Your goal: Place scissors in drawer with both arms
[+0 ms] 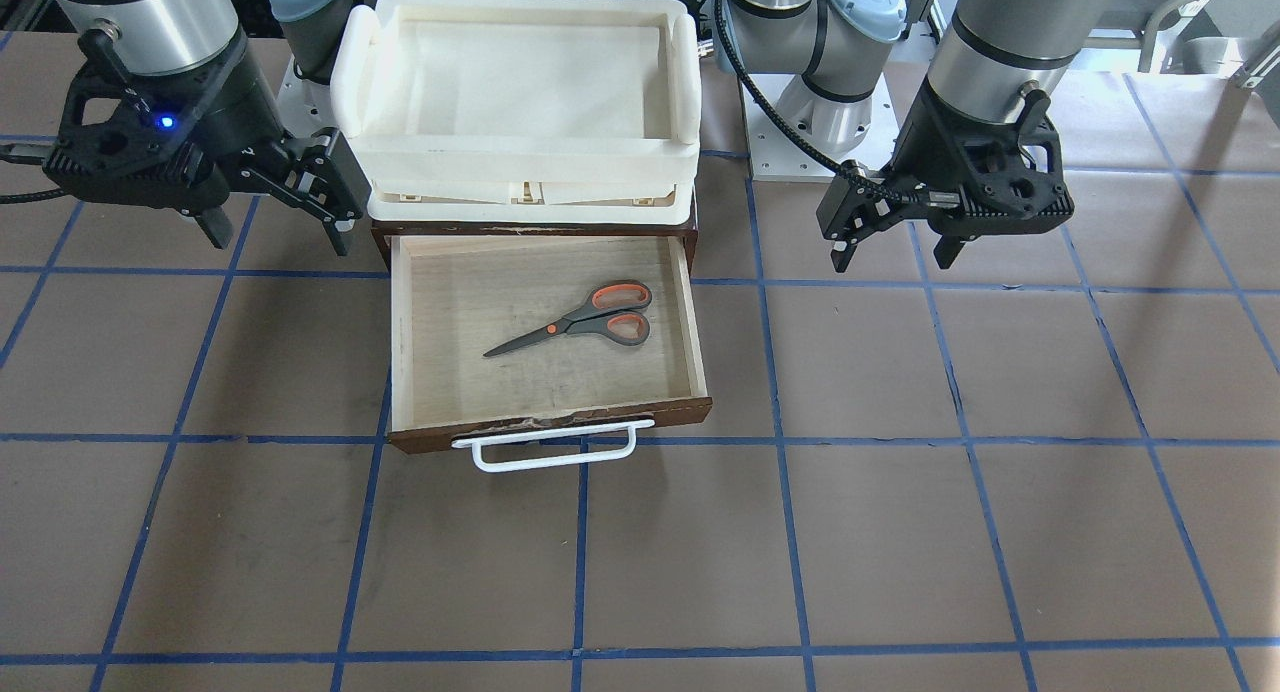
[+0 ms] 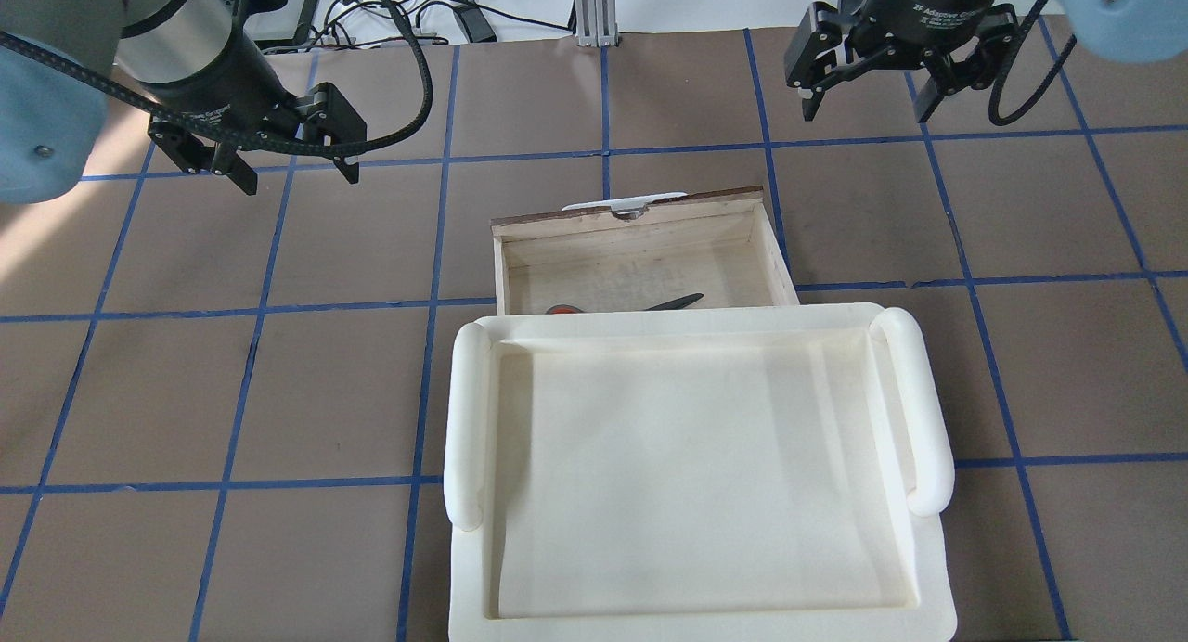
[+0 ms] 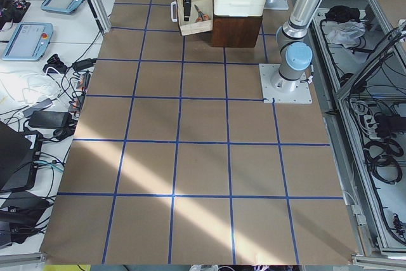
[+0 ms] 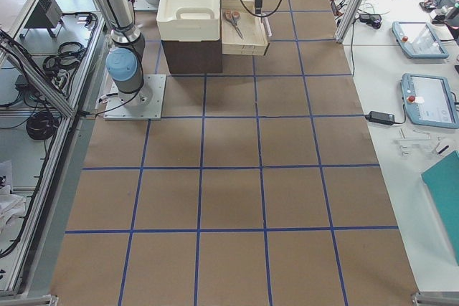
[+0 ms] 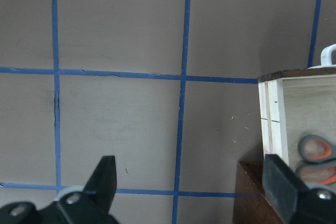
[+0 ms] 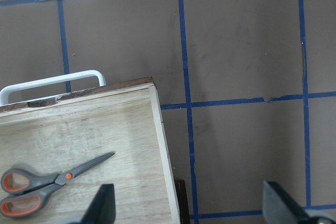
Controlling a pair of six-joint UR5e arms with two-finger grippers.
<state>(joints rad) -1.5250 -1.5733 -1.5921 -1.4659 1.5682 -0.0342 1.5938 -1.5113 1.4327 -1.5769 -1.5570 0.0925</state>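
The scissors [image 1: 575, 322] lie flat inside the open drawer [image 1: 550, 419], blades pointing toward the view's lower left. The overhead view shows only a blade tip [image 2: 673, 302] and part of a handle loop past the tray's edge. The drawer's white bar handle [image 1: 545, 454] faces away from the robot. My left gripper [image 1: 890, 257] hangs open and empty beside the drawer on the robot's left; its wrist view shows the scissors' handle loops [image 5: 315, 153]. My right gripper [image 1: 280, 240] hangs open and empty on the other side; its wrist view shows the whole scissors [image 6: 52, 179].
A cream-white plastic tray [image 1: 515, 162] sits on top of the small brown cabinet [image 4: 190, 55] behind the drawer. The tabletop is brown with a blue tape grid. Both arm bases stand behind the cabinet.
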